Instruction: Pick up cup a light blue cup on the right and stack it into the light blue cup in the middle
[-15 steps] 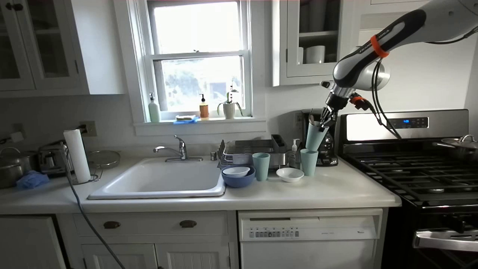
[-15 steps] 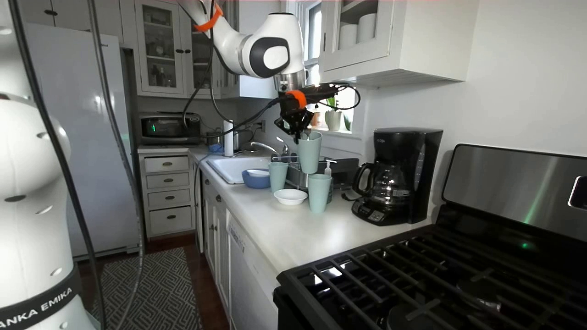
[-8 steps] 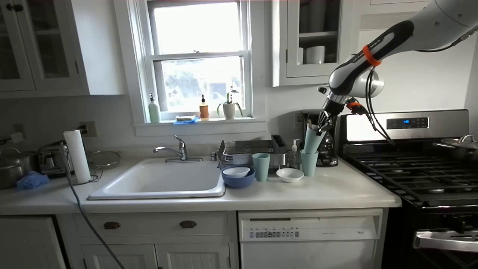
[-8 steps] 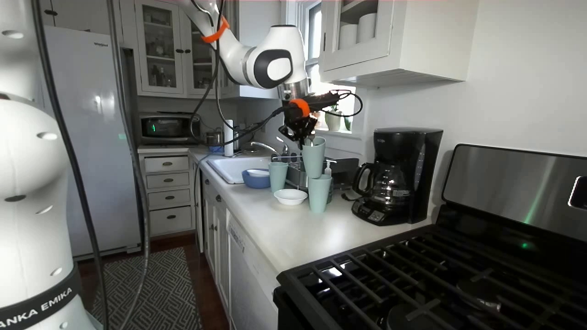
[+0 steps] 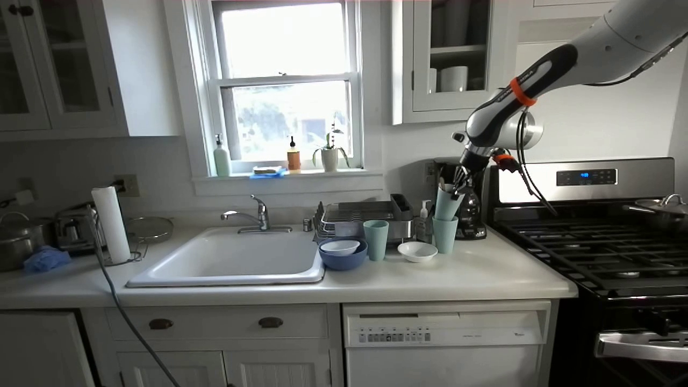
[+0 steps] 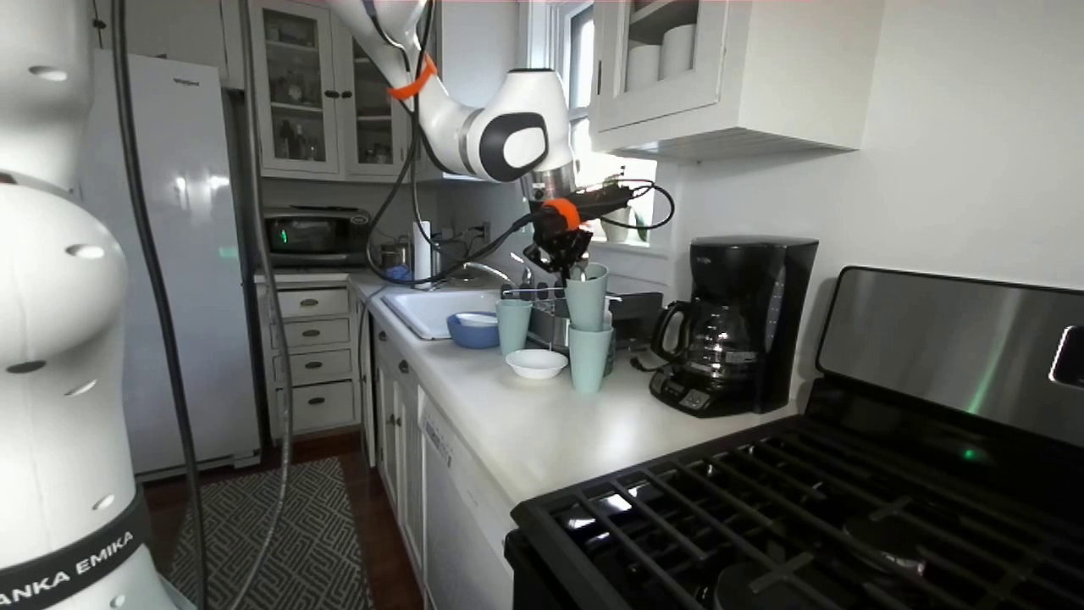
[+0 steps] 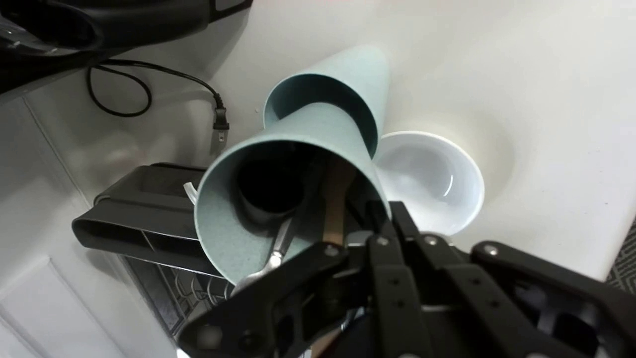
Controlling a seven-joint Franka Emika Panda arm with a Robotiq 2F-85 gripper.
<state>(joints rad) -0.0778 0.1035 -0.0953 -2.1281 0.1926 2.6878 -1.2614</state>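
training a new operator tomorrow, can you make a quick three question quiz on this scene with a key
1. Multiple choice: where does the gripper pinch the held cup? a) the base b) the rim c) a handle
2. True or false: the blue bowl has a white bowl in it.
3. Count: how many light blue cups stand on the counter?

Key: 1 b; 2 true; 3 two.
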